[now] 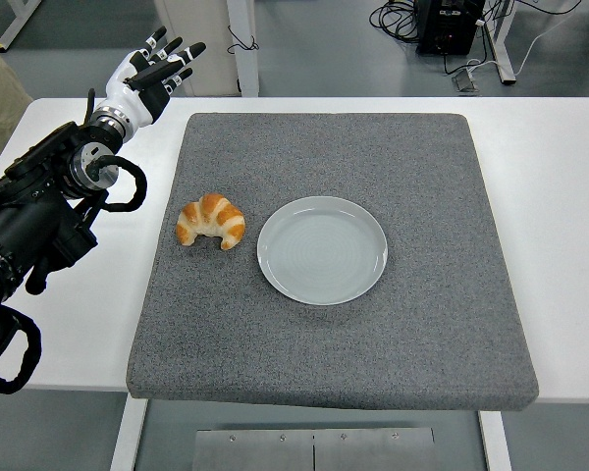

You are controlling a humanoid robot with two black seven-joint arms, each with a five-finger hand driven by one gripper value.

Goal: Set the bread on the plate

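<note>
Reaching in from the left edge, the left hand [157, 71] hangs over the table's far left corner with its fingers spread wide and nothing in them, well apart from the bread [212, 221]. The bread, a croissant, lies on the grey mat [334, 343] just left of the plate [322, 249], close to its rim but not touching. No right hand shows.

Judging from this, the reach has barely begun. A good grasp would likely come from above, fingers closing gently across the croissant's thick middle, since a flaky crust probably crushes easily. The carry rightward is short; a low lift and a release over the plate's centre should do.

Under the mat is a white table [560, 177]. Beyond it lies a grey floor, with table legs [241, 44] and cables [402, 15] at the far right.
</note>
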